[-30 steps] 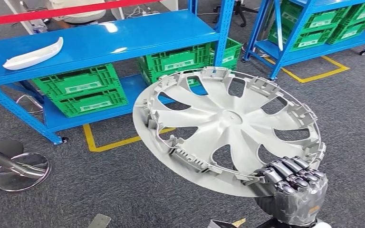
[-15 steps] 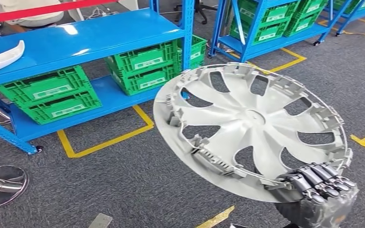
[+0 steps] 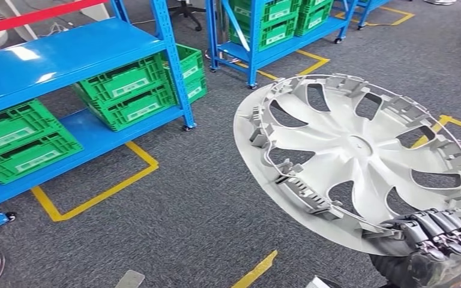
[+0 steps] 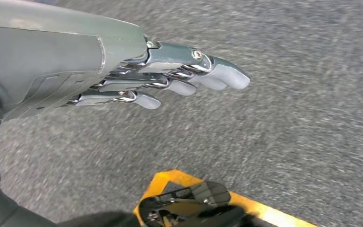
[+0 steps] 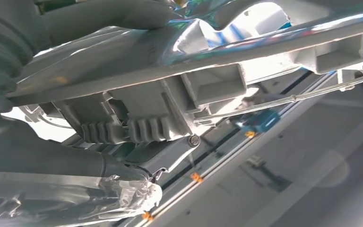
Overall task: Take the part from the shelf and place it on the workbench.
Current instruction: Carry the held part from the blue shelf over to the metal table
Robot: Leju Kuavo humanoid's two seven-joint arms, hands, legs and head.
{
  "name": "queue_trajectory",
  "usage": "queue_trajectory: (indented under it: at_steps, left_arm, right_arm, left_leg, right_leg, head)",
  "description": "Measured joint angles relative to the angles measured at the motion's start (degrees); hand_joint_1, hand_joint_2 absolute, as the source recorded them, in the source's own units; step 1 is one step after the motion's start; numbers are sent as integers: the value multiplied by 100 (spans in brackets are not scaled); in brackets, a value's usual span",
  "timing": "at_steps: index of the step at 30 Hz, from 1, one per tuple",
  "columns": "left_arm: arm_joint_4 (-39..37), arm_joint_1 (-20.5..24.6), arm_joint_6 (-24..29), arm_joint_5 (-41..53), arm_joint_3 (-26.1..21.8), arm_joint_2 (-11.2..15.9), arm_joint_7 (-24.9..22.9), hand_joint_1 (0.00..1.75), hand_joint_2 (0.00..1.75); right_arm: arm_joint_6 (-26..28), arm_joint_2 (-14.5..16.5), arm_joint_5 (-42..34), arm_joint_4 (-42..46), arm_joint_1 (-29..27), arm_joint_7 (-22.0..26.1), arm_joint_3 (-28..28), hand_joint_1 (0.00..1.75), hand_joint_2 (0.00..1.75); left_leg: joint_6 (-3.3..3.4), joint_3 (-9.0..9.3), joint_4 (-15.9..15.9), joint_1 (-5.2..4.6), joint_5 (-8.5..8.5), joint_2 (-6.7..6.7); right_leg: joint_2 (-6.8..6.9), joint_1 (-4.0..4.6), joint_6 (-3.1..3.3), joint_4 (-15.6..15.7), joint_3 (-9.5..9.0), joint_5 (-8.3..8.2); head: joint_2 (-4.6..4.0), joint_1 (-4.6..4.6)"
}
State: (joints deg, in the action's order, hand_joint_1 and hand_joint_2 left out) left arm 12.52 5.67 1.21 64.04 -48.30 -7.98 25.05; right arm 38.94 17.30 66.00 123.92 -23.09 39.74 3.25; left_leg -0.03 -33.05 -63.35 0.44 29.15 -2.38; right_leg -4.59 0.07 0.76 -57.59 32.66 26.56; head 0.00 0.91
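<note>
Grey carpet floor (image 3: 186,198), yellow floor tape (image 3: 96,195), blue shelving (image 3: 54,57), green crates (image 3: 129,90)

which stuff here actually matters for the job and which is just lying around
Part of the job:
- wheel cover, the part, gripped at its lower rim
- right hand, gripping it
- blue shelf

Just lying about:
- green crates on the lower shelf level
- second blue rack, also with green crates
- yellow floor tape
- left hand, empty, fingers extended above the carpet

Green crates (image 3: 129,90); yellow floor tape (image 3: 96,192).
</note>
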Motion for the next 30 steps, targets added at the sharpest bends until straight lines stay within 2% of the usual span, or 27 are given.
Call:
queue_trajectory:
  at_steps: [2, 3, 4, 5, 6, 7, 8, 9, 10, 11, 12, 13, 14, 16, 17, 18, 20, 22, 24, 25, 26, 27, 28, 29, 30]
  left_arm:
    - [0, 4, 1, 0, 12, 9, 0, 0, 175]
    - [0, 4, 2, 0, 16, 13, -1, 0, 175]
    - [0, 6, 2, 0, 21, 9, -1, 0, 175]
    - [1, 12, 2, 0, 27, 4, -1, 0, 175]
    - [1, 19, 2, -1, 33, -2, -1, 0, 175]
    - [2, 24, 2, -1, 39, -9, -1, 0, 175]
    - [2, 22, 2, -2, 45, -15, 0, 0, 175]
    - [2, 12, 2, -2, 48, -17, 0, 0, 175]
    - [2, 1, 2, -2, 49, -17, 0, 0, 175]
    - [2, -7, 2, -2, 50, -17, 0, 0, 175]
    - [2, -7, 2, -2, 52, -18, 0, 0, 175]
    - [2, -4, 2, -1, 55, -22, 0, 0, 175]
    - [2, 1, 2, -1, 58, -25, 0, 0, 175]
    - [2, 6, 2, -1, 62, -27, 0, 0, 175]
    - [2, 9, 2, -1, 63, -25, 0, 0, 175]
    - [2, 13, 2, -1, 63, -22, 0, 0, 175]
    - [2, 31, 2, 0, 64, -23, 0, 0, 175]
    - [2, 48, 2, 0, 67, -26, 0, 0, 175]
    - [2, 44, 2, 0, 67, -25, 0, 0, 175]
    - [2, 33, 2, 0, 67, -23, 0, 0, 175]
    - [2, 20, 2, 0, 67, -22, 0, 0, 175]
    - [2, 10, 2, 0, 67, -21, 0, 0, 175]
    - [2, 5, 2, 0, 67, -20, 0, 0, 175]
    - [2, 4, 2, 0, 67, -20, 0, 0, 175]
    - [2, 5, 2, 0, 67, -14, 0, 0, 175]
  right_arm:
    - [-1, 11, 0, 14, 1, 1, 21, 175, 175]
    - [-1, 17, -1, 19, -3, 2, 29, 175, 175]
    - [-1, 24, -1, 24, -10, 2, 36, 175, 175]
    - [-1, 31, 0, 30, -24, 2, 45, 175, 175]
    - [-1, 37, 1, 38, -33, 2, 53, 175, 175]
    - [-1, 40, 1, 46, -32, 2, 60, 175, 175]
    - [-1, 42, 0, 52, -27, 2, 66, 175, 175]
    - [-2, 43, 0, 56, -17, 3, 69, 175, 175]
    - [-1, 43, -1, 56, -14, 3, 73, 175, 175]
    - [-1, 43, 0, 55, -17, 4, 78, 175, 175]
    - [-1, 43, 0, 55, -22, 4, 83, 175, 175]
    - [-1, 43, 0, 56, -25, 3, 90, 175, 175]
    - [-2, 43, 0, 56, -26, 2, 96, 175, 175]
    - [-1, 43, -1, 61, -19, 2, 106, 175, 175]
    - [-1, 44, 0, 65, -18, 3, 110, 175, 175]
    - [-1, 46, -1, 69, -18, 3, 115, 175, 175]
    - [-2, 51, -1, 78, -27, 2, 132, 175, 175]
    - [-1, 55, -1, 86, -31, 2, 144, 175, 175]
    - [-1, 61, 0, 90, -26, 3, 146, 175, 175]
    - [-1, 64, 1, 90, -24, 3, 146, 175, 175]
    - [-1, 67, 1, 89, -25, 3, 148, 175, 175]
    - [-1, 68, 1, 88, -28, 3, 150, 175, 175]
    - [-1, 69, 1, 88, -30, 3, 152, 175, 175]
    - [-1, 69, 1, 88, -31, 4, 154, 175, 175]
    - [-2, 69, 1, 88, -31, 3, 155, 175, 175]
  left_leg:
    - [37, 185, 457, 5, -123, -257]
    - [45, 196, 514, 0, -105, -288]
    - [50, 200, 550, 1, -111, -229]
    - [70, 201, 571, 8, -132, -158]
    - [95, 205, 597, 21, -152, -82]
    - [117, 208, 623, 35, -169, 1]
    - [130, 208, 634, 40, -175, 87]
    - [138, 203, 635, 38, -174, 176]
    - [138, 200, 633, 38, -171, 269]
    - [134, 198, 632, 38, -168, 359]
    - [126, 199, 631, 40, -163, 442]
    - [114, 207, 630, 44, -155, 514]
    - [94, 223, 629, 48, -143, 579]
    - [32, 258, 621, 32, -111, 687]
    - [-4, 272, 616, 19, -100, 730]
    - [-38, 281, 613, 9, -96, 773]
    - [-107, 297, 609, 22, -81, 830]
    - [-161, 235, 422, 52, 89, 659]
    - [-177, -45, -209, 66, 455, 388]
    - [-174, -239, -611, 63, 624, 323]
    - [-165, -396, -920, 59, 708, 293]
    - [-147, -477, -1050, 53, 675, 279]
    - [-117, -456, -953, 45, 526, 264]
    - [-73, -343, -663, 34, 297, 223]
    - [-9, -190, -283, 19, 66, 118]
  right_leg:
    - [-134, -13, -52, -43, 67, -13]
    - [-201, -24, -93, -52, 105, -28]
    - [-273, -39, -135, -46, 151, -51]
    - [-261, -42, -171, -57, 186, -54]
    - [-157, -38, -205, -122, 239, -7]
    - [5, -30, -239, -295, 336, 111]
    - [201, -32, -269, -588, 466, 292]
    - [337, -41, -305, -971, 644, 501]
    - [399, -59, -337, -1349, 816, 671]
    - [427, -80, -363, -1597, 923, 748]
    - [448, -100, -383, -1647, 929, 717]
    - [480, -116, -396, -1446, 805, 581]
    - [551, -127, -401, -1065, 581, 392]
    - [752, -108, -367, -303, 138, 154]
    - [808, -93, -328, -103, 21, 115]
    - [810, -75, -280, -43, -10, 127]
    - [691, -72, -183, -44, 8, 105]
    - [585, -85, -95, -26, 12, 82]
    - [471, -85, -34, -17, 16, 66]
    - [402, -75, -17, -18, 21, 63]
    - [325, -62, -8, -19, 22, 61]
    - [245, -46, -3, -20, 18, 60]
    - [166, -31, 0, -21, 10, 60]
    - [89, -15, 0, -22, -3, 60]
    - [20, -9, 0, -22, -12, 60]
  head:
    - [0, 2]
    - [0, 1]
    - [0, 0]
    - [0, 0]
    - [0, 13]
    - [0, 33]
    - [0, 48]
    - [0, 64]
    - [0, 67]
    - [0, 65]
    - [0, 66]
    - [0, 67]
    - [0, 67]
    - [0, 69]
    - [0, 64]
    - [0, 61]
    - [0, 55]
    - [0, 39]
    - [0, 16]
    - [0, 13]
    - [0, 13]
    - [0, 12]
    - [0, 13]
    - [0, 12]
    - [0, 13]
